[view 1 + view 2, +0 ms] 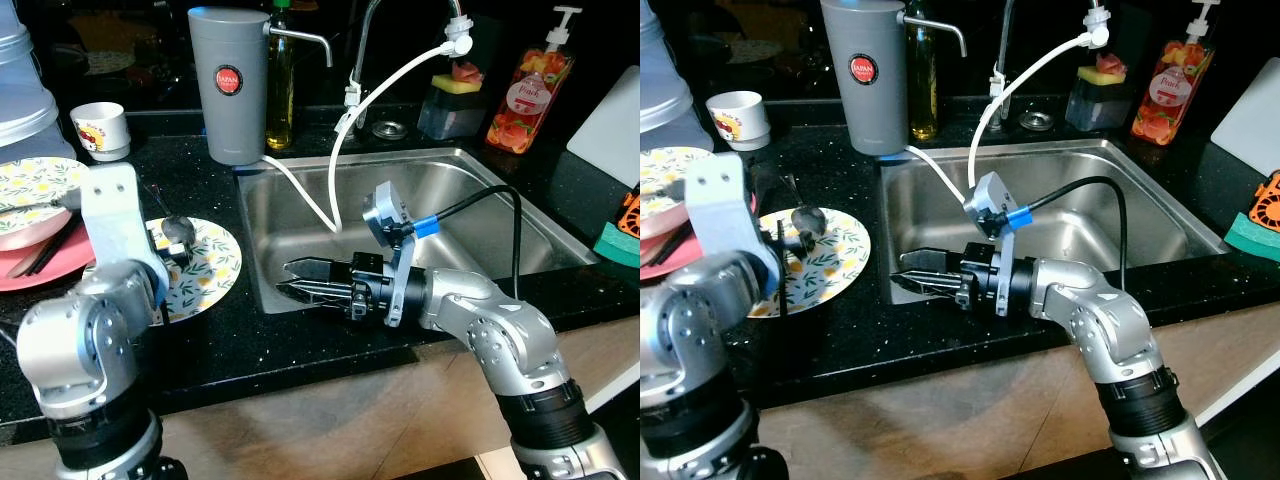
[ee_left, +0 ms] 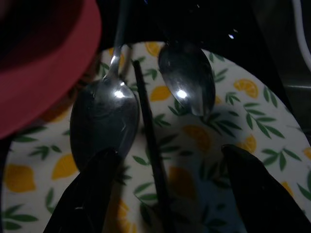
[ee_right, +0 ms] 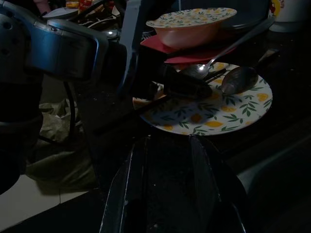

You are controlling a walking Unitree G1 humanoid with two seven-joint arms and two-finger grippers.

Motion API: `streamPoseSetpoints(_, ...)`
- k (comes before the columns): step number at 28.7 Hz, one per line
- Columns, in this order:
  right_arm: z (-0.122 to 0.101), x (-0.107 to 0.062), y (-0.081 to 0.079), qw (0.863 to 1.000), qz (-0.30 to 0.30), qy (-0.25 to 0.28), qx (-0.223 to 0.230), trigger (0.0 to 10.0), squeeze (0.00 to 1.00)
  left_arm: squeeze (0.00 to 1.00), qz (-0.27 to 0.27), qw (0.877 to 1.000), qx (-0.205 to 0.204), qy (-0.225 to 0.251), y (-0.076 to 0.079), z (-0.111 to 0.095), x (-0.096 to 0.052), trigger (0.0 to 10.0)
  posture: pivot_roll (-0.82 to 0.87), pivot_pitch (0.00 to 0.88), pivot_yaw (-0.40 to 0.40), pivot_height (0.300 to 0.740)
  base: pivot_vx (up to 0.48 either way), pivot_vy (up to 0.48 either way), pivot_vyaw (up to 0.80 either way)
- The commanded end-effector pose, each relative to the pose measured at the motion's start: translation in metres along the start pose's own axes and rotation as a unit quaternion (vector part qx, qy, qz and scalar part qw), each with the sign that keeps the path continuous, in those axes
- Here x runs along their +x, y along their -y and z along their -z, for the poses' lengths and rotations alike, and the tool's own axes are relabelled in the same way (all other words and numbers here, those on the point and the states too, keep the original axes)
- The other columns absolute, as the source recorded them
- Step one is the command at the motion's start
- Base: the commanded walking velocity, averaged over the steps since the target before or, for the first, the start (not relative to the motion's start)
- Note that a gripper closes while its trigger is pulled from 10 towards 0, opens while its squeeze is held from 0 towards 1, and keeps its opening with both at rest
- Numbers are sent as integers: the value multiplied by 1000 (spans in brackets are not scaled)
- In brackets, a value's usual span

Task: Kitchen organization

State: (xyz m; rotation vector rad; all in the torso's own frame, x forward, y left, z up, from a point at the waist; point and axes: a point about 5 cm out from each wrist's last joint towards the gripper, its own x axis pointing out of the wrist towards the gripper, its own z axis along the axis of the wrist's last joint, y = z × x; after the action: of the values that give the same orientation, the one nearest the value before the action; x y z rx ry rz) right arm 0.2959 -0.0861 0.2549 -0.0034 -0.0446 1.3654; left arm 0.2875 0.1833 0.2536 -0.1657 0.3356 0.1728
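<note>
nearest the head camera is the left arm's silver shoulder, and beyond it the left claw point(image 2: 165, 194) hangs directly above the lemon-patterned plate point(image 1: 215, 262) on the black worktop point(image 1: 300, 345). in the left wrist view its two black fingers point(image 2: 87, 194) stand wide apart, released and holding nothing.

between and just ahead of those fingers lies a dark chopstick point(image 2: 150, 160), its long axis running straight away from the claw, roughly in line with the fingers rather than across them. just beside it, toward one finger, lies a large spoon point(image 2: 104, 119) whose handle runs off toward the red plate point(image 2: 43, 58); a second spoon point(image 2: 187, 82) lies farther ahead, toward the other finger, bowl facing up. the larger spoon's bowl appears to touch, or nearly touch, the near finger; i cannot tell which.

the right claw point(image 1: 300, 280) reaches sideways from the sink point(image 1: 440, 200) over its left rim, tips pointing at the plate but well short of it. its fingers are narrowly parted with nothing between them.

as a judgement, the left claw is far nearer the cutlery and would make the pick. since the chopstick lies along the fingers' line, closing would squeeze it across its thin width, which suits a pinch, provided the claw descends without catching the spoon beside it.
</note>
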Motion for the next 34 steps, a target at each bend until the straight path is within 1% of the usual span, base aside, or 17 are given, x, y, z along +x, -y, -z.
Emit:
streamPoseSetpoints(1,-2,0,-4,1000,-10,-4,-10,10000,0,0,-2,1000,-6,-23,-2,9,1,10000,22,95,-15,740,0,0,0)
streamPoseSetpoints(7,-3,1,-4,1000,-11,-3,-10,10000,0,0,-5,999,-14,-39,-6,16,3,10000,23,100,-16,740,0,0,0)
streamPoseSetpoints(9,-3,1,-4,1000,-11,-2,-9,10000,0,0,-6,999,-12,-35,-8,13,3,10000,25,102,-17,740,0,0,0)
streamPoseSetpoints(10,-3,1,-4,1000,-11,-2,-10,10000,0,0,-7,999,-12,-32,-9,12,3,7922,25,102,-17,740,0,0,0)
streamPoseSetpoints(11,-3,1,-4,1000,-11,-2,-10,10000,0,0,-7,999,-12,-31,-9,11,4,7922,25,102,-17,740,0,0,0)
streamPoseSetpoints(12,-3,1,-3,1000,-10,-2,-9,10000,0,0,-9,999,-14,-28,-10,10,4,2275,24,104,-16,740,0,0,0)
streamPoseSetpoints(13,-3,1,-3,1000,-10,-1,-9,10000,0,0,-10,1000,-17,-20,-13,6,5,0,24,105,-16,740,0,0,0)
streamPoseSetpoints(18,-3,1,-3,1000,-9,0,-8,10000,0,0,-13,1000,-18,-12,-16,2,6,0,24,105,-16,740,0,0,0)
streamPoseSetpoints(22,-3,0,-2,1000,-6,2,-7,10000,0,0,-28,999,-12,23,-26,-13,11,0,24,108,-18,740,0,0,0)
streamPoseSetpoints(30,-4,0,0,1000,-3,3,-6,10000,0,0,-13,999,2,48,-24,-26,16,0,20,108,-19,740,0,0,0)
streamPoseSetpoints(32,-5,0,0,1000,-1,4,-6,10000,0,0,-8,998,10,62,-23,-33,17,0,21,108,-20,740,0,0,0)
streamPoseSetpoints(33,-5,0,0,1000,-1,4,-6,10000,0,0,-8,998,10,62,-23,-33,17,0,21,108,-20,740,0,0,0)
streamPoseSetpoints(34,-5,-1,1,1000,-1,5,-6,10000,0,0,-3,997,18,77,-22,-39,17,0,21,108,-21,740,0,0,0)
